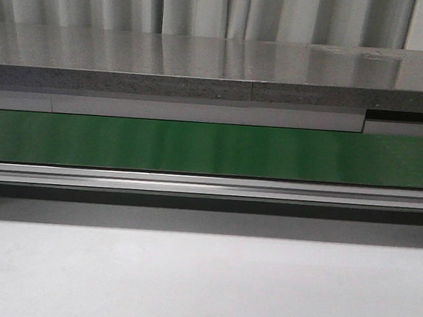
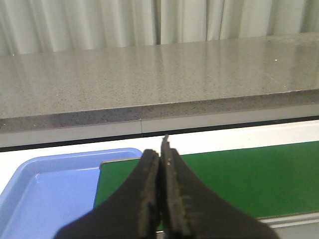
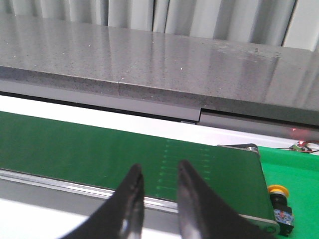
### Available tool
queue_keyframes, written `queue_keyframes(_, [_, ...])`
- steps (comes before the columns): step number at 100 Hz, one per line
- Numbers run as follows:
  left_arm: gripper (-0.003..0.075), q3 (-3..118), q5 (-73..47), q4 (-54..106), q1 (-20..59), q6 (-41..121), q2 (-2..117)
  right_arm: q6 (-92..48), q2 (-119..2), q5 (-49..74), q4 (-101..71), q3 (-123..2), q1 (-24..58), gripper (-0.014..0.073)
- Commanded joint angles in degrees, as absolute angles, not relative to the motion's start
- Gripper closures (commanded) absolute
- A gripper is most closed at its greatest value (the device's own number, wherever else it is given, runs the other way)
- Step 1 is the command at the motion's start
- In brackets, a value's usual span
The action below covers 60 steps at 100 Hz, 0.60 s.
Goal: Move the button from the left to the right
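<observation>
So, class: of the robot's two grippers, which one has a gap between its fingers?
The right gripper: its two black fingers stand apart over the green belt. The left gripper has its fingers pressed together, no gap.

Light is even and fairly bright, falling from above. The polished grey counter (image 1: pixel 205 58) carries soft vertical reflections of the pale curtain (image 1: pixel 210 6) behind it, with a brighter glare patch toward its right end in the right wrist view. The green belt (image 1: pixel 212 147) looks streaked and smeared in the front view. A dark shadow band lies under its metal rail (image 1: pixel 209 186). Both wrist views blur the near black fingers (image 2: pixel 149 199).
</observation>
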<state>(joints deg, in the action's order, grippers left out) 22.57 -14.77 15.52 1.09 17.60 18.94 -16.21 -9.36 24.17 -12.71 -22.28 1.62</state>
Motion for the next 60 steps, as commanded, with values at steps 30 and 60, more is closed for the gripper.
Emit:
queue_keyframes(30, [0.0740,24.1,-10.0,16.0,1.6,17.6,19.4,-16.1,-10.0,20.1,-13.4,-23.8,1.5,0.0662])
queue_keyframes(60, [0.0740,24.1,-10.0,16.0,1.6,17.6,19.4,-16.1,-10.0,20.1,-13.4,-23.8,1.5,0.0662])
